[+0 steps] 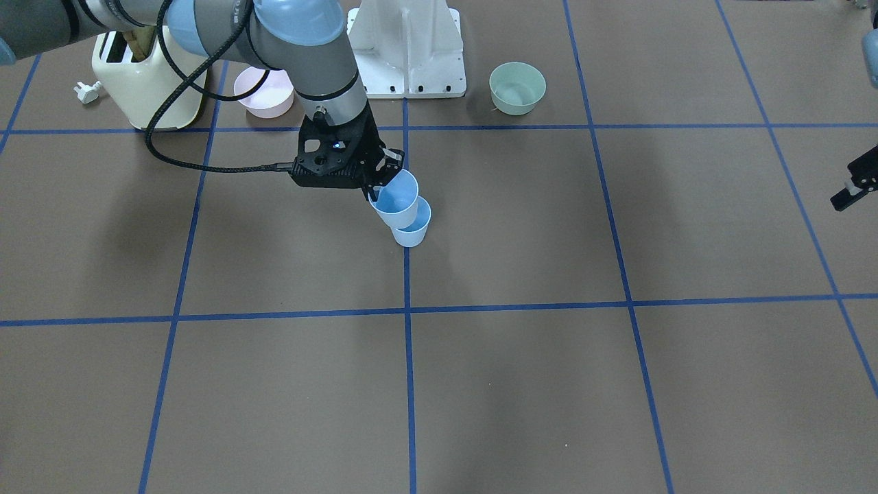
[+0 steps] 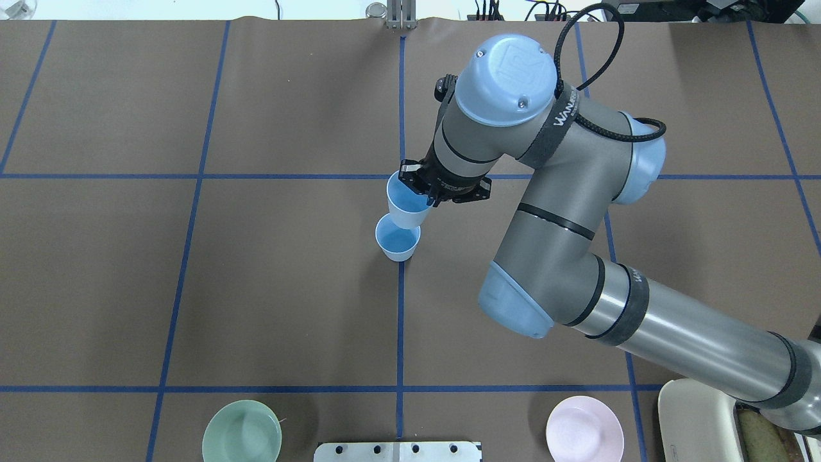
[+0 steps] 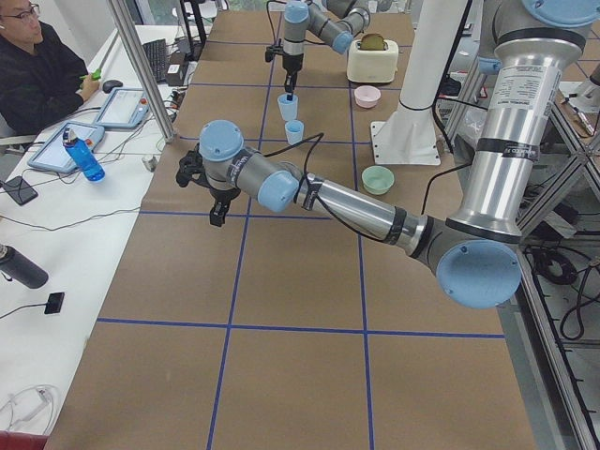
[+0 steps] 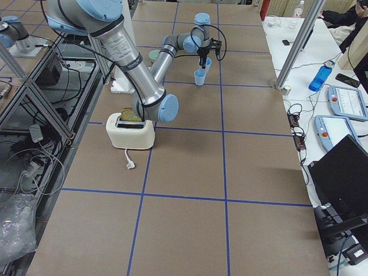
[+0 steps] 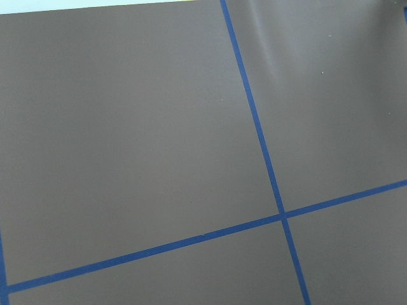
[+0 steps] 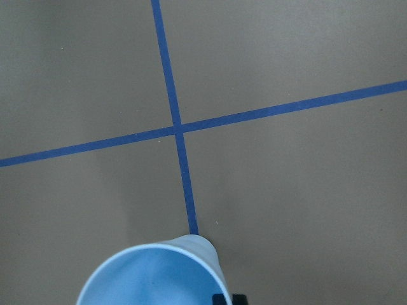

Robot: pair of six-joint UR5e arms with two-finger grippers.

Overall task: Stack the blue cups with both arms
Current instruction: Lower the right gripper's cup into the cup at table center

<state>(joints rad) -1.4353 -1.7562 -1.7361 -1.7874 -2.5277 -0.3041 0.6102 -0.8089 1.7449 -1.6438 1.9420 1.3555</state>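
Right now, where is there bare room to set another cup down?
Bare: the squares on the operators' side, and those on the robot's left of the centre line. Crowded: the centre, where the right gripper grips the held cup close by the standing cup, and the robot's edge, with green bowl, base, pink bowl, toaster.

The raised blue cup [image 2: 404, 206] is clamped at its rim by the right gripper [image 2: 423, 192] and is seen overlapping the far edge of the standing blue cup [image 2: 397, 241], set upright on the counter [image 2: 288, 289].
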